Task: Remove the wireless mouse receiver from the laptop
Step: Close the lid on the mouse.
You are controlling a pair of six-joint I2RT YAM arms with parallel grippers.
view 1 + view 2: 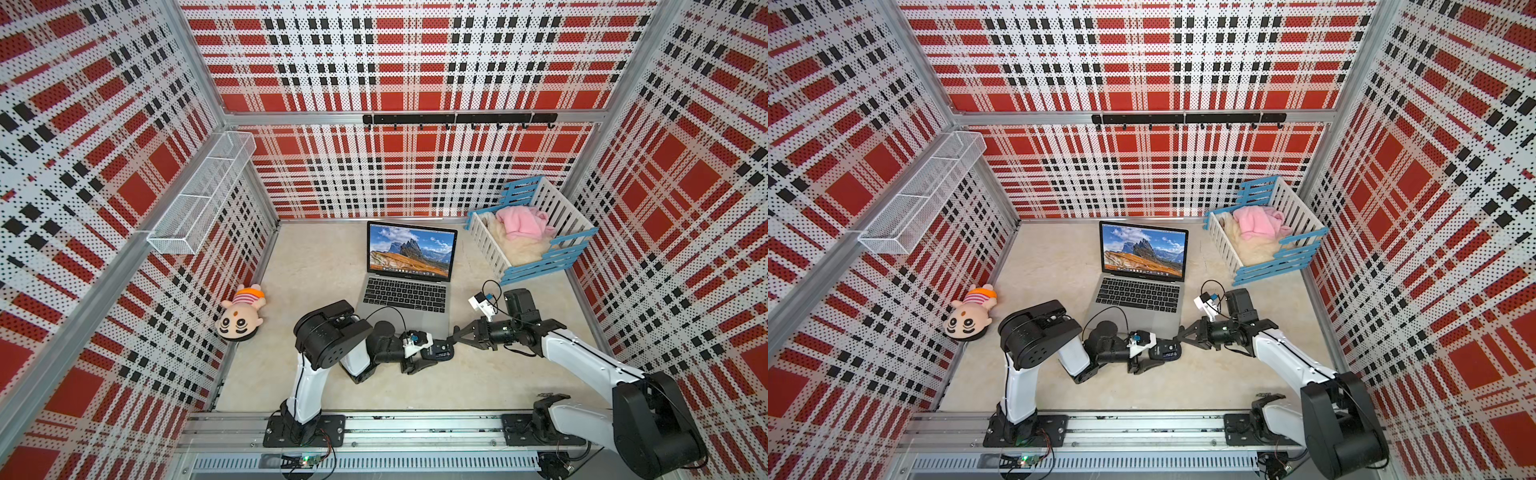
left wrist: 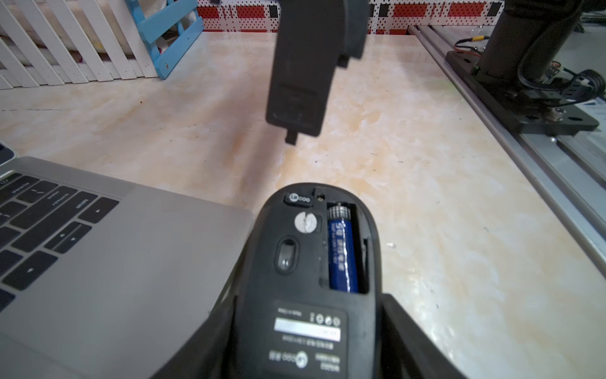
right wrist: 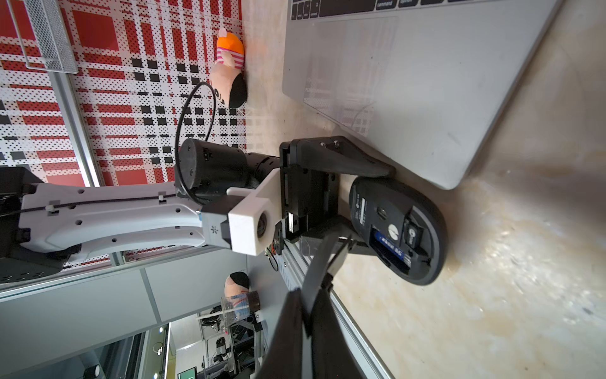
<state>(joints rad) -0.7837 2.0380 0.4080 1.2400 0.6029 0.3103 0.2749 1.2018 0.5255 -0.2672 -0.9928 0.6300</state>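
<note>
Top views both show the laptop (image 1: 415, 320) open, mountain wallpaper lit, with the two arms meeting just off its front corner on the right arm's side. The left gripper (image 1: 434, 353) straddles the black mouse (image 1: 444, 348), and the right gripper (image 1: 456, 336) points at it from the opposite side. At this range, nothing small enough to be a plugged-in nub can be made out along the laptop's edges.

Left wrist view: the mouse lies belly-up just beside that laptop corner with its bay uncovered and a blue battery (image 2: 342, 256) seated. The wireless mouse receiver (image 2: 296, 199) sits in the mouse's storage slot beside the battery, clear of the laptop. The left jaws stand at either flank of the mouse, but whether they pinch it or merely bracket it cannot be told. The mouse cover (image 2: 300, 75) hangs above, blurred, and its holder is cut off by the frame.

Right wrist view: the right jaws are clenched on the cover's thin edge. The cover hides one left finger, while the other appears to touch the mouse next to the laptop's corner.

By these signs the unplugging is done and the receiver is stowed, so the step in hand looks like closing the mouse. The next move calls for lowering the cover squarely, tab first, without nudging the mouse.
</note>
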